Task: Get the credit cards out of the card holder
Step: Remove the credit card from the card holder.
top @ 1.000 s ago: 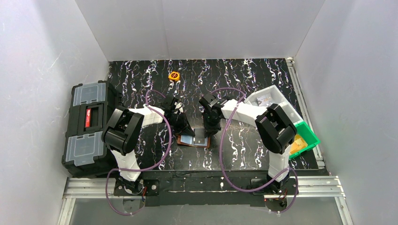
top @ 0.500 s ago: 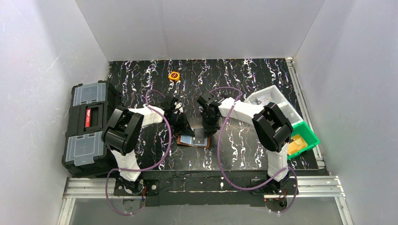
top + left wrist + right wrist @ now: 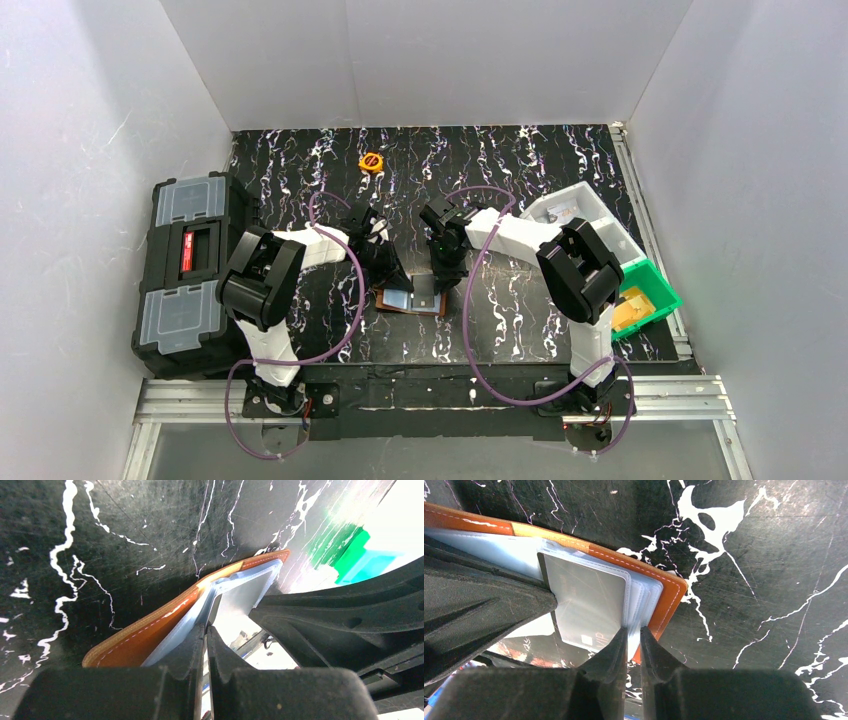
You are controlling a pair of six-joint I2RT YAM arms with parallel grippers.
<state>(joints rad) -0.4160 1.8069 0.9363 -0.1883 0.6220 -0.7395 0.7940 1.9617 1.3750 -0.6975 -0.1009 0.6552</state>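
The brown leather card holder (image 3: 412,300) lies open on the black marbled table between both grippers. In the right wrist view its orange-brown leaf (image 3: 670,597) carries a stack of clear pockets, and a grey credit card (image 3: 584,605) sits inside the top pocket. My right gripper (image 3: 634,631) is shut on the near edge of that pocket stack. My left gripper (image 3: 206,628) is shut, with its tips pressed down at the fold by the pale pockets (image 3: 245,592) on the other leaf (image 3: 145,637). Seen from above, the left gripper (image 3: 393,280) and the right gripper (image 3: 445,284) stand over the holder's far edge.
A black toolbox with grey lids (image 3: 190,270) stands at the left table edge. A white tray (image 3: 580,215) and a green bin (image 3: 652,295) sit at the right. A small round orange object (image 3: 371,160) lies near the back wall.
The right arm's elbow has shifted slightly left and its jaws have narrowed a little on the pocket edge. The left arm and the card holder have also shifted slightly left.
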